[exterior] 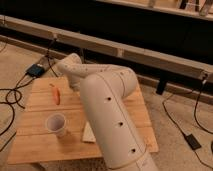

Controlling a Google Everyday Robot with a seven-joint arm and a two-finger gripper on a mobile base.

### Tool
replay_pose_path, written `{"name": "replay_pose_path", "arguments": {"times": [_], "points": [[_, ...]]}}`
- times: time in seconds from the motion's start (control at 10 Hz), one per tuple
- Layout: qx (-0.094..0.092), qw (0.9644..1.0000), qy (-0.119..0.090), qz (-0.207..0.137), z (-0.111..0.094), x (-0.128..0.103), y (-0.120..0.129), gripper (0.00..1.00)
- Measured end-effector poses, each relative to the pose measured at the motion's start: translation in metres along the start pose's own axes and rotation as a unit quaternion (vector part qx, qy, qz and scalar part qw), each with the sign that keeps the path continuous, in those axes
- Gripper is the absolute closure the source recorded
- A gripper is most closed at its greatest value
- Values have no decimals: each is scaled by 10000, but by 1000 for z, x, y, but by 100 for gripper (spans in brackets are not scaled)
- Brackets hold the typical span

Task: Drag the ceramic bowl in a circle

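Observation:
The ceramic bowl is hidden, with no sign of it on the visible part of the wooden table point(37, 145). My big white arm point(107, 110) rises from the bottom of the camera view and bends at an elbow point(70, 67) over the table's far side. The gripper is out of sight behind the arm, somewhere beyond the elbow, and it is shut. What it touches or holds is not visible.
A white cup point(56, 124) stands on the table's front left. A small orange object point(55, 94) lies behind it. A flat white block point(89, 132) peeks out beside the arm. A black box point(36, 70) and cables lie on the floor to the left.

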Motion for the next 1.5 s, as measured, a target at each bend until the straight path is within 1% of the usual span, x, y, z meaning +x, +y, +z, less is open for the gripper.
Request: {"name": "replay_pose_path", "arguments": {"times": [0.2, 0.3, 0.5, 0.7, 0.8, 0.9, 1.0, 1.2, 1.3, 1.5], "points": [[-156, 9998, -55, -126, -9, 2, 21, 100], [-251, 9994, -37, -219, -14, 10, 35, 100], [-407, 9987, 132, -287, -16, 34, 55, 100], [-544, 9975, 393, -226, -13, 63, 64, 100], [-573, 9968, 538, -131, -10, 78, 62, 100], [-559, 9964, 644, -11, -9, 90, 55, 100], [-507, 9960, 720, 143, -9, 100, 44, 100], [-351, 9953, 784, 453, -9, 111, 17, 100], [-257, 9947, 782, 620, -8, 113, 1, 100], [-118, 9934, 791, 819, -3, 113, -22, 100]]}}
